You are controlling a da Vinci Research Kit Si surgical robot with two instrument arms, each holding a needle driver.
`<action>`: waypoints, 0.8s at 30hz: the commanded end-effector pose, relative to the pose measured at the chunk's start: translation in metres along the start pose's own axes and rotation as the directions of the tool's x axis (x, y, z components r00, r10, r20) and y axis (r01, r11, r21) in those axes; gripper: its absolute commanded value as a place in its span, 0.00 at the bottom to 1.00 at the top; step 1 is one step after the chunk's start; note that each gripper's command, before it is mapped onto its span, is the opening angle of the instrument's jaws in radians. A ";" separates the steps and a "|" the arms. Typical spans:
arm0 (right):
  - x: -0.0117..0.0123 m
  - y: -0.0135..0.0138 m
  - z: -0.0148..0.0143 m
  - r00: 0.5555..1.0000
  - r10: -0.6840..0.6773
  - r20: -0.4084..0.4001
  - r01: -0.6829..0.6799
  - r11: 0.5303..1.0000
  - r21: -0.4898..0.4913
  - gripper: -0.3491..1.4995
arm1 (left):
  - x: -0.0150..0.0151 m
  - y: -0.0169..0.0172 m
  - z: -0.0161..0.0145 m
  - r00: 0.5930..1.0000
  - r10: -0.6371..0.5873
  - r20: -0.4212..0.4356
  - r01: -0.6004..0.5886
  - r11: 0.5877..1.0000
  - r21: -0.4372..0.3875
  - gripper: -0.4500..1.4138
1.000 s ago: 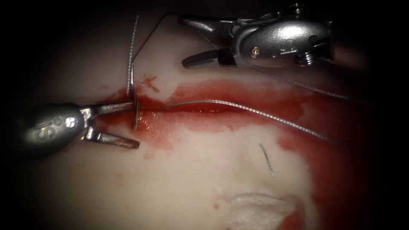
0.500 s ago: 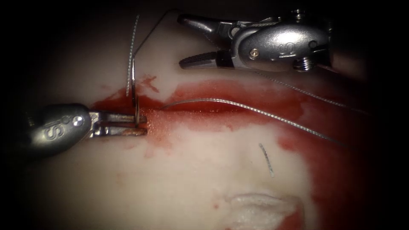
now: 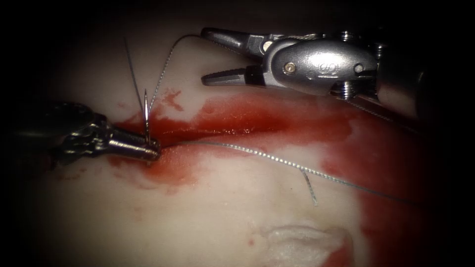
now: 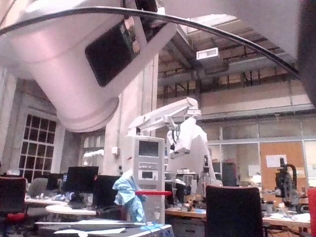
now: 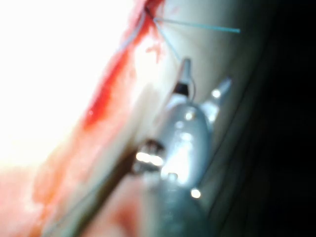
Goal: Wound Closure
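Observation:
The tissue (image 3: pixel 208 207) has a cut (image 3: pixel 222 129) running across, wet with red fluid (image 3: pixel 277 111). At the cut's left end my left tool (image 3: pixel 153 146) is shut on the curved needle (image 3: pixel 146 111), gripping it low on its curve. The needle stands up from the jaws, and whether its lower end is in the tissue is hidden. Thread (image 3: pixel 166 64) arcs from the needle toward my right tool (image 3: pixel 203 57), which hangs open above the cut holding nothing. It also stands open in the right wrist view (image 5: pixel 206 71). A second strand (image 3: pixel 277 159) leaves the cut and runs right.
A short cut end of thread (image 3: pixel 309 186) lies on the tissue below the cut. A pale raised patch (image 3: pixel 302 242) sits at the near edge. Red fluid spreads widely over the tissue's right part (image 3: pixel 391 163).
My left tool's jaws, open around the needle a second ago, have shut on it and rolled. The long strand dropped below the cut. My right tool drifted slightly left.

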 end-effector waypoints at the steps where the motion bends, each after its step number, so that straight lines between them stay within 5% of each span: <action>1: 0.0000 0.0010 0.0011 1.000 -0.006 -0.004 0.006 1.000 -0.002 0.45 | -0.0014 -0.0003 0.0002 0.999 -0.041 0.016 0.041 0.999 0.023 0.00; 6: 0.0005 0.0006 0.0018 1.000 -0.006 -0.007 0.006 1.000 0.002 0.43 | -0.0024 -0.0006 -0.0005 0.972 -0.207 0.109 0.195 0.975 0.110 0.00; 15: 0.0016 -0.0002 0.0034 0.999 -0.008 -0.033 0.010 0.999 0.033 0.40 | -0.0041 -0.0005 -0.0030 0.930 -0.317 0.187 0.285 0.941 0.181 0.00; 24: 0.0031 -0.0014 0.0058 0.998 -0.009 -0.054 0.012 0.998 0.062 0.34 | -0.0058 -0.0012 -0.0060 0.798 -0.544 0.261 0.468 0.831 0.301 0.00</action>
